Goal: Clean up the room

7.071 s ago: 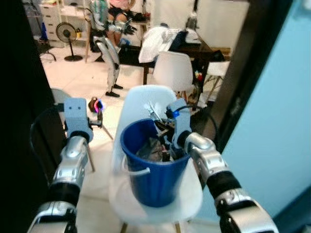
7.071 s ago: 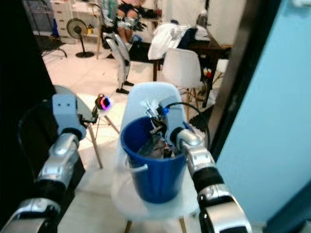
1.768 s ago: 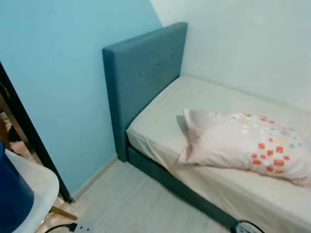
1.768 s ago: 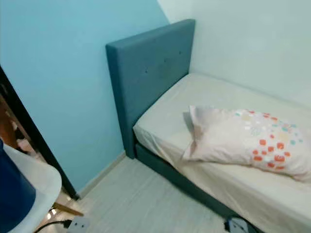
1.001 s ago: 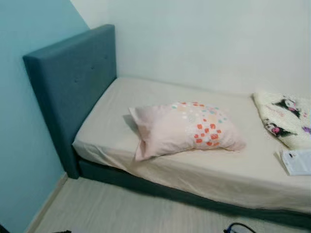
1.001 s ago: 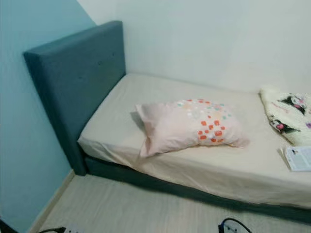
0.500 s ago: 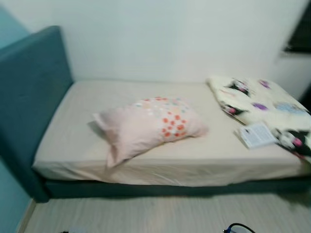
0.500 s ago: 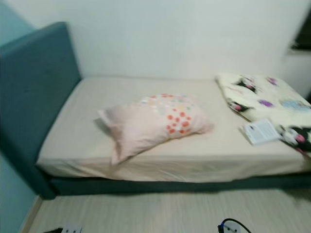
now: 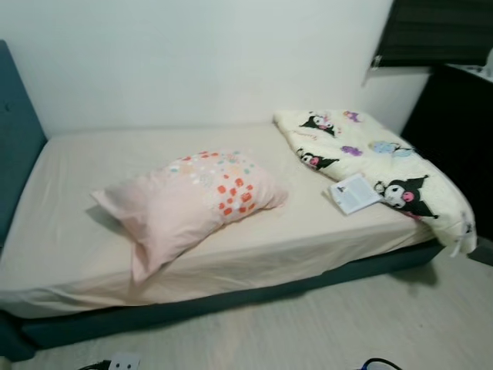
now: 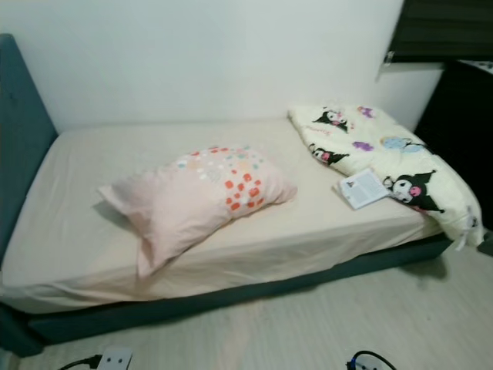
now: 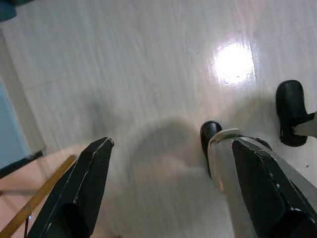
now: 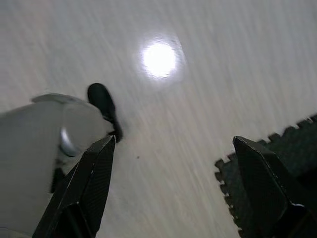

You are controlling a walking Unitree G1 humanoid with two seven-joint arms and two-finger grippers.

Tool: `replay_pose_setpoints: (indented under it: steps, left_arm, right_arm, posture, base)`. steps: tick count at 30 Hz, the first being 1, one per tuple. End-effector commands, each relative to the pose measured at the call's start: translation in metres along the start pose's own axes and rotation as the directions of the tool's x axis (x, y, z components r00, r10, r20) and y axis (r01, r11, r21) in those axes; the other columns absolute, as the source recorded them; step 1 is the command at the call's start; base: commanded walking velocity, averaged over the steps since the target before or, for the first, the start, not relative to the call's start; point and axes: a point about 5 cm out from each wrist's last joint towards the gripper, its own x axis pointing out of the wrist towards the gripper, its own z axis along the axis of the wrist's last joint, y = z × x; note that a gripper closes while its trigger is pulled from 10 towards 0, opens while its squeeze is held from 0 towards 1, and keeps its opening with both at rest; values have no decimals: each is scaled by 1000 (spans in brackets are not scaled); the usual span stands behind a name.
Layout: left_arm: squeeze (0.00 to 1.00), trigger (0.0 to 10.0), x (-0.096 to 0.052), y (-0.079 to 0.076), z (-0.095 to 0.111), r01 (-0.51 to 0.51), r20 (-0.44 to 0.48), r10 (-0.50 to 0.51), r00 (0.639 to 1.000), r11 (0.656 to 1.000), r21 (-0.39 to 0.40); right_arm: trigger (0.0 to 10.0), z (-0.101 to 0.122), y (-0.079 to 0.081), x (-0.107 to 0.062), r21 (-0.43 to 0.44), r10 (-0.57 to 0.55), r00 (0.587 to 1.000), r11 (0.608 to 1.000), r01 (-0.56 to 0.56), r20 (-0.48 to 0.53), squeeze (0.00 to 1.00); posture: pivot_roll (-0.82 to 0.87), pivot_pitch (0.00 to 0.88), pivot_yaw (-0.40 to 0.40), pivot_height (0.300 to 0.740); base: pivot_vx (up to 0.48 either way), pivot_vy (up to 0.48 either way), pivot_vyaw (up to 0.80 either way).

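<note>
A single bed with a cream fitted sheet [image 9: 69,223] stands against the white wall [image 9: 192,62], on a dark teal upholstered frame [image 10: 231,297]. The teal padded headboard [image 10: 19,131] is at the robot's left. On the middle of the sheet lies a pale pink pillow with orange and light blue squares [image 9: 189,200], turned at an angle, one corner close to the front edge of the mattress. At the robot's right end of the bed there is a folded cream blanket with black and pink cartoon figures [image 9: 385,166], and it hangs a little over the far corner. A small white booklet with printed text [image 10: 363,187] lies on the sheet, touching the near edge of this blanket.

Over the pale wood-pattern floor [image 9: 323,324] near the front of the bed I see the top of my left gripper with a black cable [image 10: 115,359], and the black cable with a blue part [image 10: 368,361] of my right gripper more to the right. A black piece of furniture [image 9: 454,116] stands beyond the foot of the bed.

Both arms hang down. The left gripper [image 11: 171,188] points at the floor with the jaws wide and nothing between them. The right gripper [image 12: 173,188] is the same, jaws wide and empty, above the floor near a dark foam mat with a toothed edge [image 12: 267,178].
</note>
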Motion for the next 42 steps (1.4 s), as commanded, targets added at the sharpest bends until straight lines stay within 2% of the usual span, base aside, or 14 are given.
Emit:
replay_pose_setpoints:
  steps: [1,3,5,9,14,18,19,21,22,23,26,34,39,42]
  left_arm:
    - [0,10000,0,0,0,9,6,-9,1000,999,-34]
    - [0,10000,2,5,18,14,76,-5,997,992,-122]
    - [0,10000,3,7,36,23,137,-2,991,989,-149]
    - [0,10000,4,7,63,39,218,-8,976,990,-139]
    - [0,10000,5,6,70,45,233,-17,972,992,-115]
    - [0,10000,5,-1,55,45,182,-29,983,995,-84]
    - [0,10000,4,-3,41,45,143,-35,989,997,-69]
    - [0,10000,4,-3,41,45,143,-35,989,997,-69]
    - [0,10000,3,-5,25,44,96,-38,995,997,-61]
    - [0,10000,3,-5,25,44,96,-38,995,997,-61]
    - [0,10000,-2,-6,-9,38,3,-37,999,997,-66]
    - [0,10000,-4,-5,-18,27,-25,-29,999,996,-84]
    - [0,10000,-2,-1,-6,16,10,-14,1000,991,-133]
    - [0,10000,-1,-2,-3,23,21,-21,1000,992,-125]
  right_arm:
    - [10000,3,0,0,-4,1,1000,1000,-1,13,0]
    - [10000,2,1,0,3,7,1000,1000,-7,16,0]
    - [10000,2,1,0,12,12,1000,1000,-13,21,0]
    - [10000,1,1,0,-5,17,1000,1000,-17,16,0]
    - [10000,0,1,0,-19,19,1000,1000,-19,12,0]
    - [10000,0,1,0,-16,27,999,1000,-27,19,0]
    - [10000,0,1,0,-14,27,999,1000,-26,20,0]
    - [10000,0,1,0,-14,27,999,1000,-26,20,0]
    - [10000,0,0,0,-15,25,999,1000,-25,21,0]
    - [10000,0,0,0,-15,25,999,1000,-25,21,0]
    - [10000,-1,-1,-1,-16,21,1000,1000,-21,19,0]
    - [10000,-2,-2,-1,-22,18,1000,1000,-17,18,0]
    - [10000,-2,-3,-1,-43,17,1000,999,-16,15,0]
    - [10000,-3,-3,-1,-37,14,1000,999,-13,20,0]
  posture:
    - [-14,0,-44,720]
    - [-25,0,-35,720]
    - [-19,0,-36,720]
    - [0,0,-47,720]
    - [0,0,-56,720]
    - [-14,0,-51,720]
    - [-14,0,-53,720]
    - [-14,0,-53,720]
    - [-15,0,-57,720]
    - [-15,0,-57,720]
    - [-20,0,-64,720]
    - [-33,0,-75,720]
    - [-26,0,-77,720]
    - [-42,0,-65,720]
  base:
    - [0,0,0]
    - [0,0,0]
    - [0,0,0]
    - [0,0,0]
    - [0,0,0]
    - [0,0,0]
    - [0,0,0]
    - [0,0,0]
    - [0,0,0]
    - [0,0,0]
    - [0,0,0]
    - [0,0,0]
    - [0,0,0]
    - [0,0,0]
